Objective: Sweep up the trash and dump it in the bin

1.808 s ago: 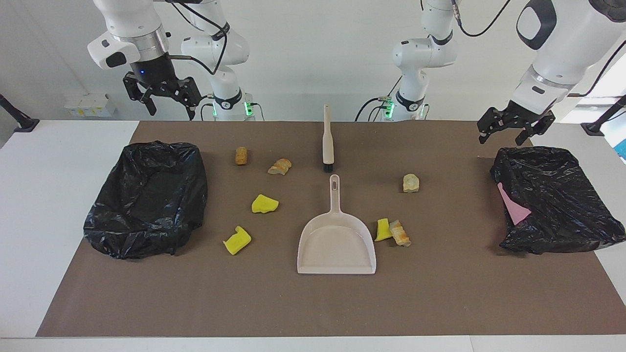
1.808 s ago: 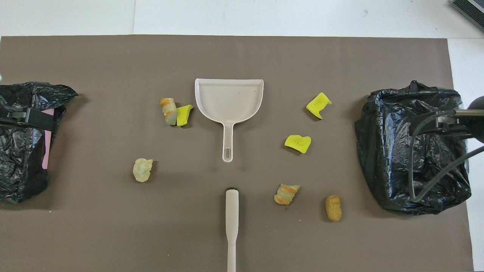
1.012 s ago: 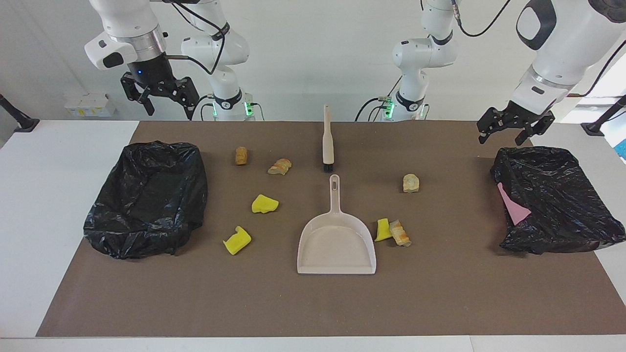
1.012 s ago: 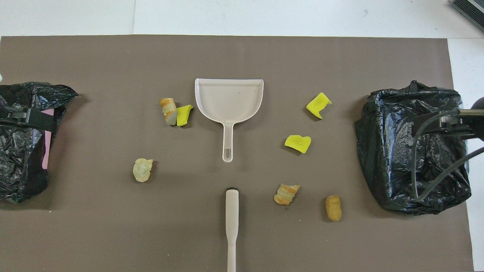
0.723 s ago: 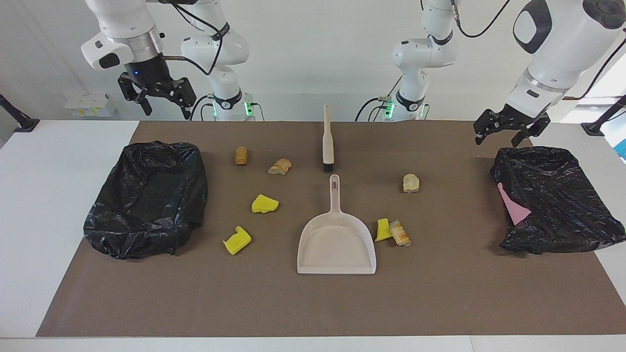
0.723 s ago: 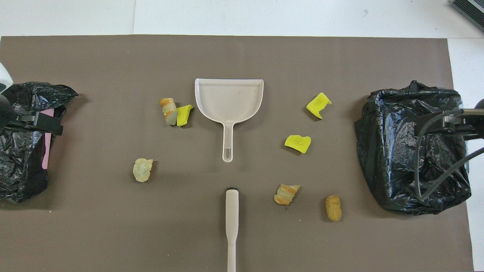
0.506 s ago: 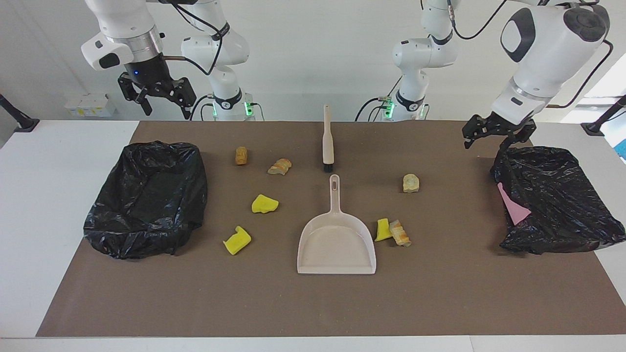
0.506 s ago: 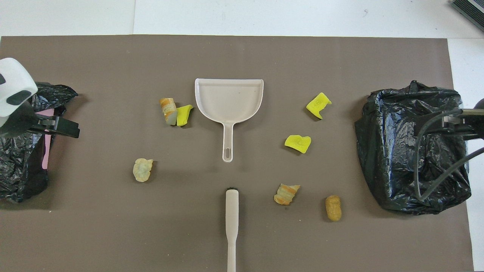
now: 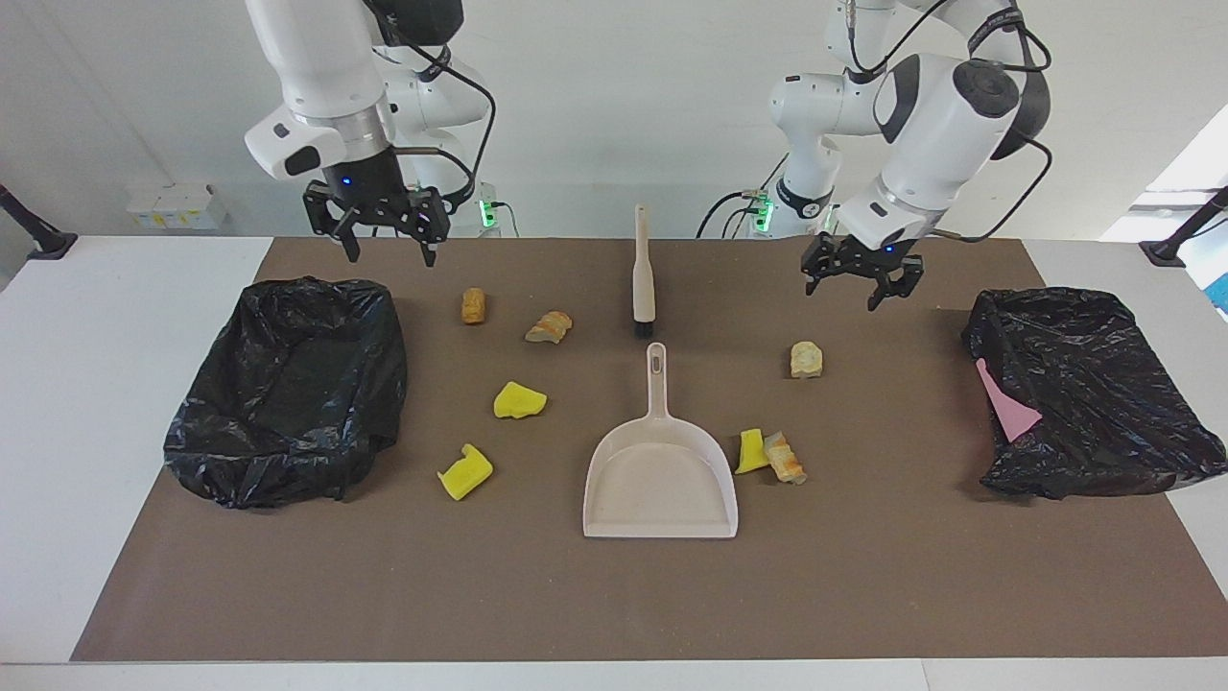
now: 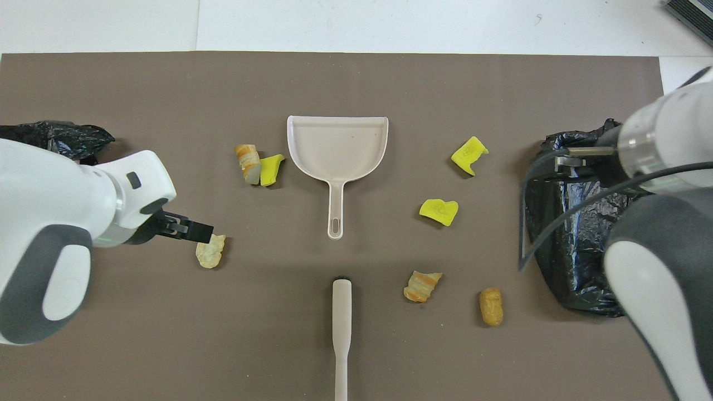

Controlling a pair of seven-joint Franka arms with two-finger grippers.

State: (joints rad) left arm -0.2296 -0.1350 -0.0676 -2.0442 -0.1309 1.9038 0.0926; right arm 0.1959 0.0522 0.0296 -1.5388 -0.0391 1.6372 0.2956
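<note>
A: Both grippers hang empty, fingers spread. Left gripper [image 9: 863, 275] hovers above the mat beside a pale trash chunk [image 9: 806, 359]; right gripper [image 9: 387, 227] hovers near the black bin bag [image 9: 288, 384].

B: And the tools?

A: Brush [image 9: 643, 274] and dustpan [image 9: 660, 470] lie mid-table between them, end to end, handles pointing lengthwise toward the robots, neither arm clearly closer. Seven chunks remain scattered.

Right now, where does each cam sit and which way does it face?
Facing view: high across the table, looking at the robots; both arms are cut off by the top edge, left hand and right hand open, raised.
Overhead view: above the robots' end, looking steeply down; arm links enter from the bottom corners.
Shared: dustpan, brush, half a turn apart.
</note>
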